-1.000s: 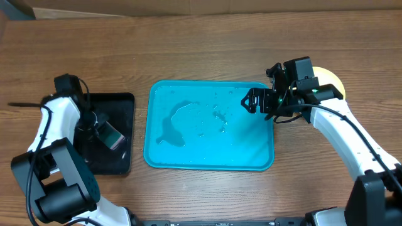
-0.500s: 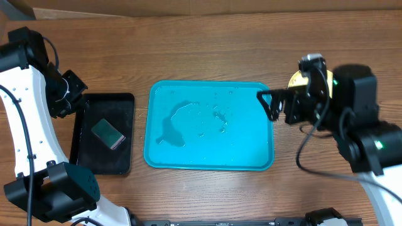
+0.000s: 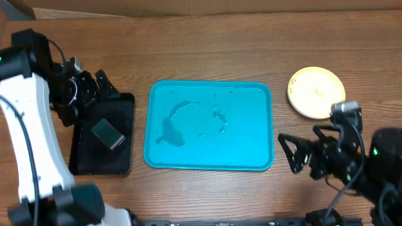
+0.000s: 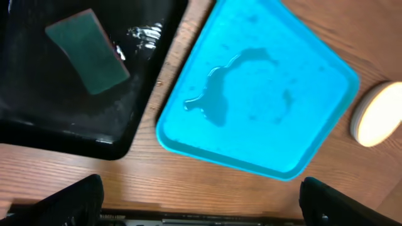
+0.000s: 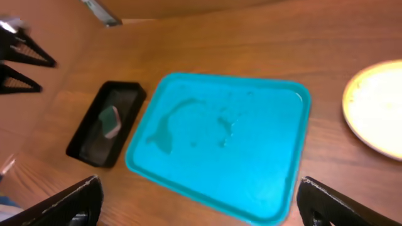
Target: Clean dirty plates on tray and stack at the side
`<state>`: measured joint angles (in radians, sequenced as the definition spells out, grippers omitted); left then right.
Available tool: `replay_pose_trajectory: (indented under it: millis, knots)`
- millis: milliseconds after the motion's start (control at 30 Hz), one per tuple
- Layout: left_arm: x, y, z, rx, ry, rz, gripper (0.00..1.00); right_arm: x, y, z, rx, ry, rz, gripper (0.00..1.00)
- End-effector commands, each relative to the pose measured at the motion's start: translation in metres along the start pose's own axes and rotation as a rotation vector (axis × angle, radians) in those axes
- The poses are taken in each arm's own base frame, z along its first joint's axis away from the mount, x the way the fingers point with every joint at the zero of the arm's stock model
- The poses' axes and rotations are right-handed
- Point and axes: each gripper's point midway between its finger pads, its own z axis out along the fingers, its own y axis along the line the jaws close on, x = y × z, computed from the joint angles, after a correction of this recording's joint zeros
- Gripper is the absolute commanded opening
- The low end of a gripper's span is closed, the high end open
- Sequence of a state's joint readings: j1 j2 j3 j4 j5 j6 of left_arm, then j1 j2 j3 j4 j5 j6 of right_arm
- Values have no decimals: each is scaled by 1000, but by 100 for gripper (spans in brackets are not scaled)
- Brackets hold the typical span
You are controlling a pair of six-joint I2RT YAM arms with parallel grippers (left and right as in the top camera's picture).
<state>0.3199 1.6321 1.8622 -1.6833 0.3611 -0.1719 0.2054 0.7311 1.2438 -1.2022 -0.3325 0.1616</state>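
Where the brown wooden surface (image 3: 207, 50) spreads under both arms, the turquoise tray (image 3: 251, 135) lies at its middle, long side running left to right. Left of it, close but apart, sits the smaller black tray (image 3: 122, 160), long side running front to back. The plates (image 3: 316, 92) are stacked on the surface off the turquoise tray's far right corner, clear of its rim. A pale yellow one lies on top, and how many lie beneath cannot be counted from above. In the left wrist view the stack shows side-on as a thick pale disc.

Inside the turquoise tray a shallow water puddle (image 3: 176, 125) spreads over the left half, and water is all it holds.

Beyond the black tray's far edge, the left end effector (image 3: 103, 86) hangs with its fingers spread wide, nothing between them. By the turquoise tray's near right corner, the right end effector (image 3: 289, 154) is spread just as wide and empty, pointing toward the tray.

A green sponge (image 3: 108, 134) lies flat and slightly askew in the black tray, beside a wet sheen (image 4: 141, 34). Small droplets (image 3: 220, 116) dot the turquoise tray's middle.
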Motion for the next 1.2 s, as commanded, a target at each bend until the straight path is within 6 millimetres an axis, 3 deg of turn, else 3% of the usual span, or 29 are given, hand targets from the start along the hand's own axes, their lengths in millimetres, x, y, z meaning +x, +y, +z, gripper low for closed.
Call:
replay_pose_trajectory:
  millis: [0,133,300,567,767,1167]
  knots:
    - [40,-22,-39,53,-128,122,100,5,-9,-4,57,12,1,100]
    - [89,-27,-68,53,-261,208,100,14,-12,-6,73,44,13,100]
    - [145,-8,-96,25,-477,212,100,17,-8,-17,65,7,-32,100]
    - [213,7,-119,78,-733,278,100,21,-28,-38,190,-83,-54,100]
    - [233,10,-125,101,-811,301,100,22,-27,-37,187,-78,-49,100]
    - [233,11,-125,100,-811,302,100,22,-27,-37,187,-78,-49,100]
